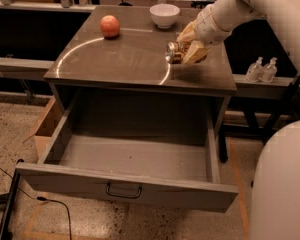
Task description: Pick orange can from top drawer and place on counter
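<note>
The gripper (pixel 186 50), opening around the shiny orange-bronze metal can (pixel 173 52), hovers over the glossy grey-brown counter (pixel 115 59), right side. Placement step: release.

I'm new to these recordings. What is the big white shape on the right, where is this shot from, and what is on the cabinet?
The white shape is a robot arm. Its end effector, a two-finger clamp, is over the right side of the counter, opening around the orange can, which lies sideways. Whether the can touches the top cannot be told. The single camera looks down from the front. An apple and a white bowl sit at the back of the counter. Below, the top drawer is pulled open, with nothing visible inside. Two small bottles stand on a ledge to the right.
</note>
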{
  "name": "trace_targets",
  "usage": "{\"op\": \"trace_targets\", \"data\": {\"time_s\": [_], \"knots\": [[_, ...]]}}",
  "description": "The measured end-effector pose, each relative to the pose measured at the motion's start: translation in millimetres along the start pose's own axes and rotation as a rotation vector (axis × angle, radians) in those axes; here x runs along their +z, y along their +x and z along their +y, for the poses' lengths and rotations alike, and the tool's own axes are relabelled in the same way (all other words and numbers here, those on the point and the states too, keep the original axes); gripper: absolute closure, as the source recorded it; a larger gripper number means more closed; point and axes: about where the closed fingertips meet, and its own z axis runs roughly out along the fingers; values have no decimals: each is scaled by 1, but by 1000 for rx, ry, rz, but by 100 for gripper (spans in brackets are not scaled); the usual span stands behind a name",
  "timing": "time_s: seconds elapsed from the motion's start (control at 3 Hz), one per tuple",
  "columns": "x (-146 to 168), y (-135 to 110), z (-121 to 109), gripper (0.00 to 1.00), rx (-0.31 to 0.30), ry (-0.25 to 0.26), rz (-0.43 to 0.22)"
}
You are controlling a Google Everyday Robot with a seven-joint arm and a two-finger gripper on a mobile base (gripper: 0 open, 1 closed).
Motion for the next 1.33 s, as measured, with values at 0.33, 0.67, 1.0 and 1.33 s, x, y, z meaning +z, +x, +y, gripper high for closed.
{"op": "trace_targets", "data": {"time_s": [0.33, 0.67, 1.0, 1.33], "knots": [[8, -4, 1, 36, -4, -25, -18], [14, -7, 3, 12, -6, -49, -28], [18, -7, 5, 0, -5, -65, -33], [18, -6, 7, 0, 1, -67, -35]]}}
